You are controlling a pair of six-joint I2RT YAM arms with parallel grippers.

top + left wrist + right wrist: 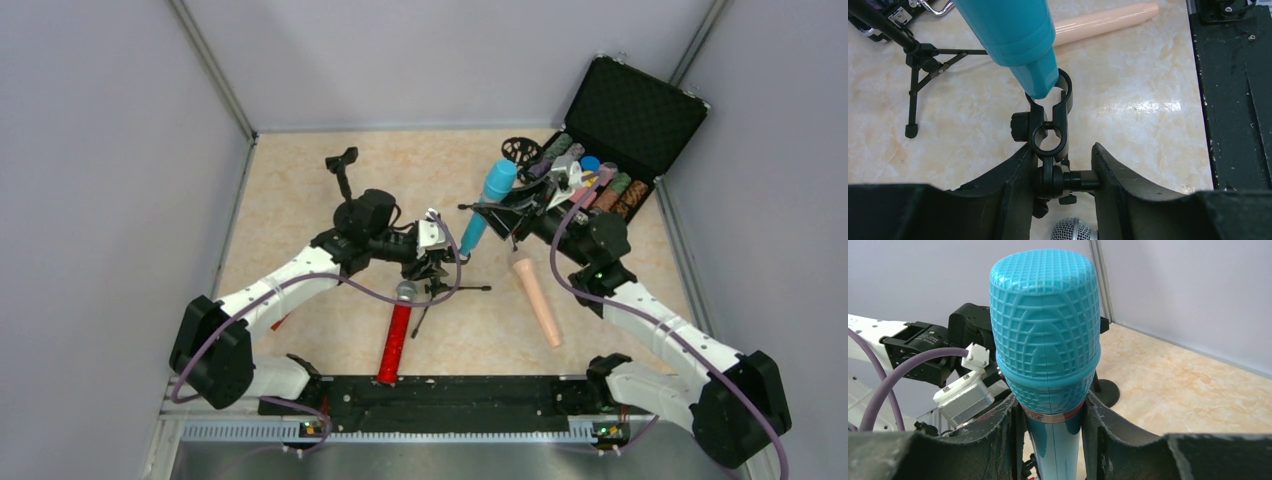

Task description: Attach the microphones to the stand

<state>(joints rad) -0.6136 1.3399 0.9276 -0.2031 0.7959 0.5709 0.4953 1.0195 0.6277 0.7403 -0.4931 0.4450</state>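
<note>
**Teal microphone's tail at the stand clip**

The only container is a black case (pixel 637 112) at the far right corner, with its lid raised. Its tray holds short patterned cylinders packed side by side, too small to name.

A black rail (pixel 440 392) runs along the near edge and carries both arm bases. Beyond it is a beige marbled table (pixel 290 200), closed in by pale grey walls on three sides.

Nearest lies the red microphone (pixel 396 340), flat on the table with its mesh head pointing away, just beside the feet of the stand (pixel 437 285). The peach microphone (pixel 537 300) lies flat to the right, apart from both grippers.

The left gripper (pixel 432 258) pinches the stand at the joint under its clip (pixel 1050 120), one finger pressed on each side. The right gripper (pixel 1050 405) is clamped on the teal microphone (pixel 487 205) just under its head and holds it tilted, tail down toward the left. The tail end meets the clip's upper ring — whether it is seated inside, I cannot tell.

A second black stand (pixel 343 170) stands upright at the far left.
</note>
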